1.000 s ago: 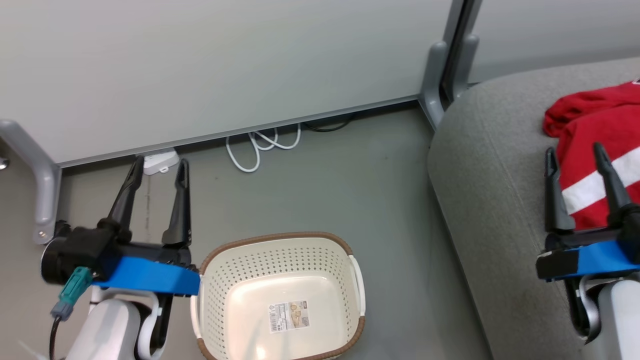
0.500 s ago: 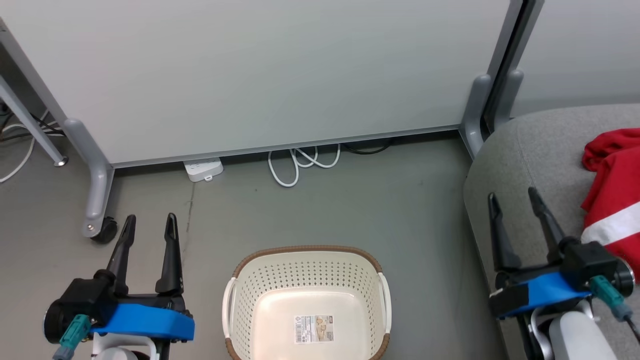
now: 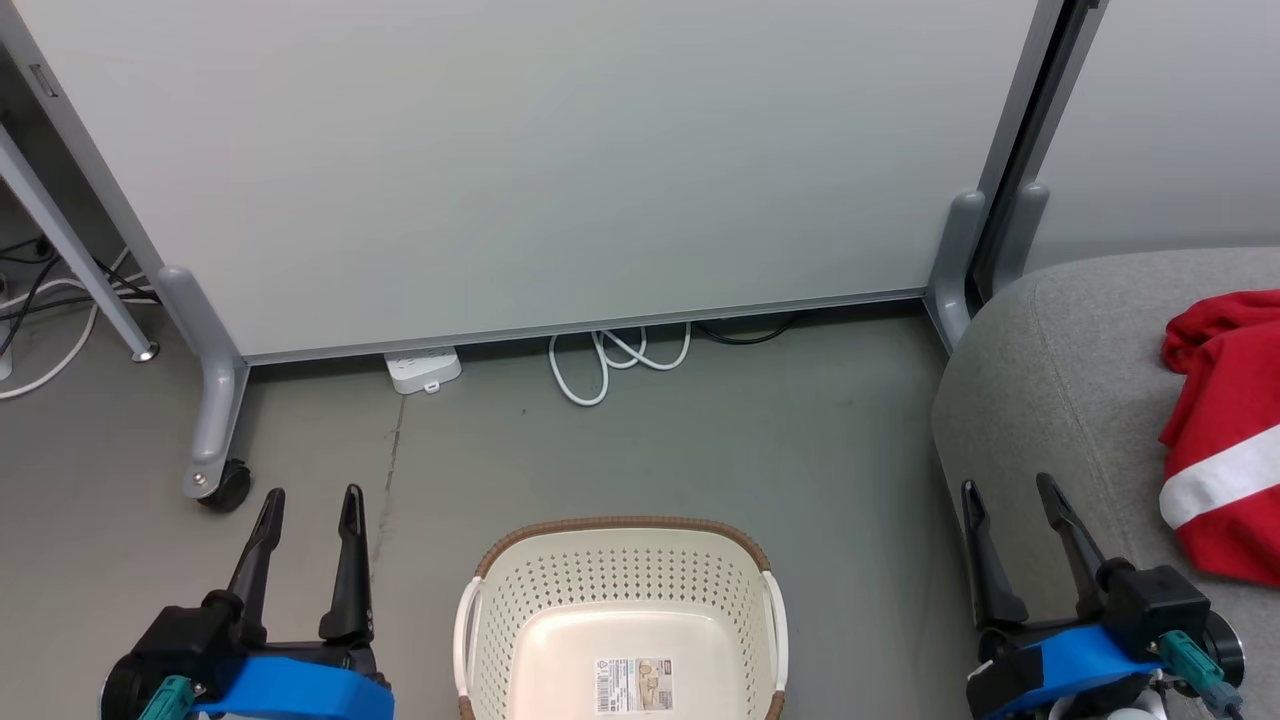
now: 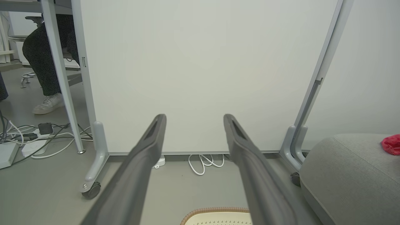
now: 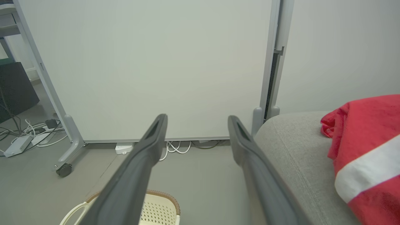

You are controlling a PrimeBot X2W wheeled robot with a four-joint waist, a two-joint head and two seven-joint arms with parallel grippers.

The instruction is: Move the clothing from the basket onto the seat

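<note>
The cream basket [image 3: 620, 570] with a brown rim stands on the floor at the bottom middle of the head view, holding nothing but a paper label [image 3: 634, 684]. Red clothing [image 3: 1225, 440] with a white stripe lies on the grey seat [image 3: 1060, 400] at the right. My left gripper [image 3: 310, 497] is open over the floor left of the basket. My right gripper [image 3: 1008, 488] is open at the seat's near edge, left of the clothing. Both wrist views show the basket rim [image 4: 215, 211] [image 5: 162, 195], the seat [image 4: 343, 168] [image 5: 293, 147] and the clothing [image 4: 392, 144] [image 5: 365, 150].
A pale partition panel [image 3: 560, 160] on grey castor feet [image 3: 215, 480] stands behind the basket. A white power strip [image 3: 423, 368] and a looped white cable [image 3: 610, 355] lie at its base. A person's leg and white shoe [image 4: 47, 103] show beyond a desk leg at far left.
The head camera has pulled back and swung left, so basket and seat sit lower and further right. Both grippers have drawn back towards me, the right one away from the clothing, still open.
</note>
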